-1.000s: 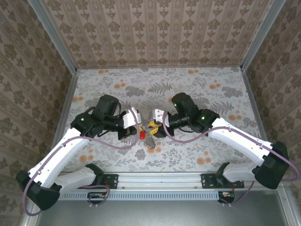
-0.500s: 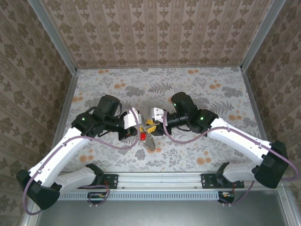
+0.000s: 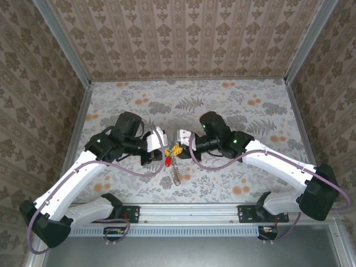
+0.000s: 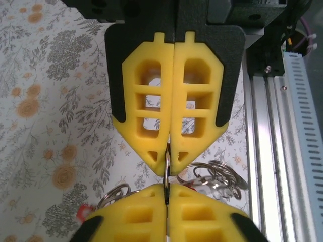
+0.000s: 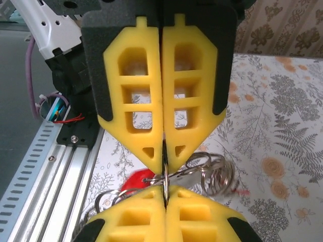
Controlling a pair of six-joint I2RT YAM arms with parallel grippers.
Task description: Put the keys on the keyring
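Looking down from the top camera, the left gripper (image 3: 162,150) and right gripper (image 3: 179,147) meet tip to tip at the upper end of the keyring (image 3: 175,173), which trails away below them over the flowered desk (image 3: 233,105). A red key (image 3: 167,161) sits just left of the keyring's top. The grip itself is too small to make out here.

From the left wrist, the left fingers (image 4: 146,111) are pressed together on a thin wire of the keyring, seen edge-on. The right gripper's yellow tips, cut off by the frame, pinch the same wire. Further loops spill to the right of it, partly hidden.

From the right wrist, the right fingers (image 5: 131,101) likewise clamp that wire. The red key lies blurred just left of it.
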